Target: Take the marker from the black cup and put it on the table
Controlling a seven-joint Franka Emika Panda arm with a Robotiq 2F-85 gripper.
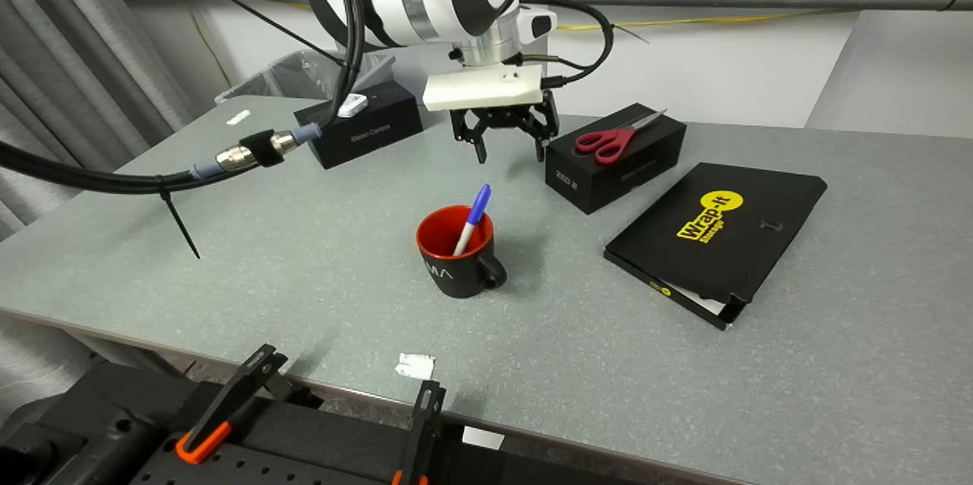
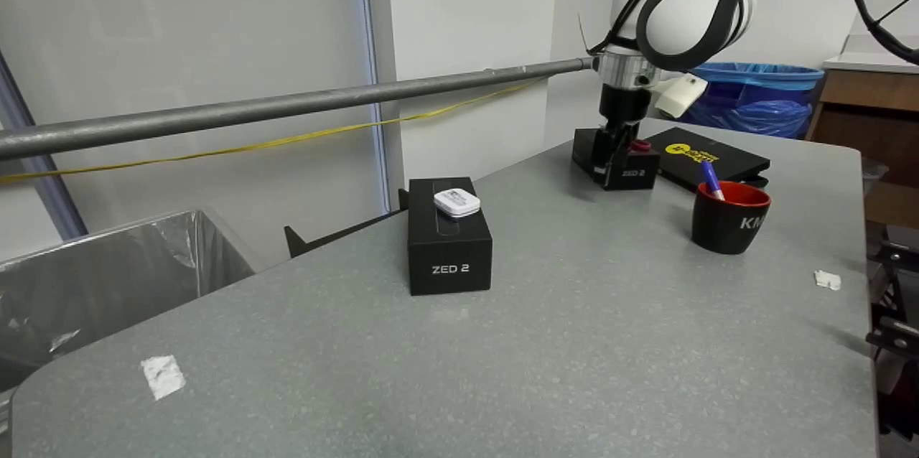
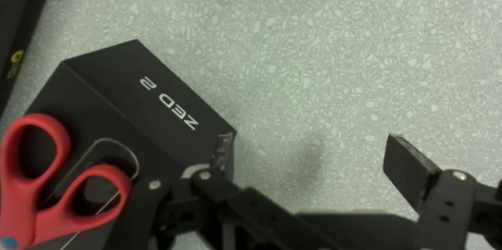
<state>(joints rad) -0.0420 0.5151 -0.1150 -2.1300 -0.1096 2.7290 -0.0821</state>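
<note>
The gripper point(image 1: 511, 157) is hanging above the table point(image 1: 304, 257) with its fingers point(image 3: 410, 171) standing wide apart, presumably ready for grasping, and is holding nothing; one finger is showing close beside the box point(image 1: 619, 175) bearing the scissors point(image 3: 55, 218), though I cannot tell whether they are touching. Farther out, the cup point(image 1: 460, 280) is standing upright, its wall apparently propping the marker point(image 1: 472, 220) inside at a slant, so the blue cap point(image 1: 480, 198) is poking up, probably easing the grasp.
</note>
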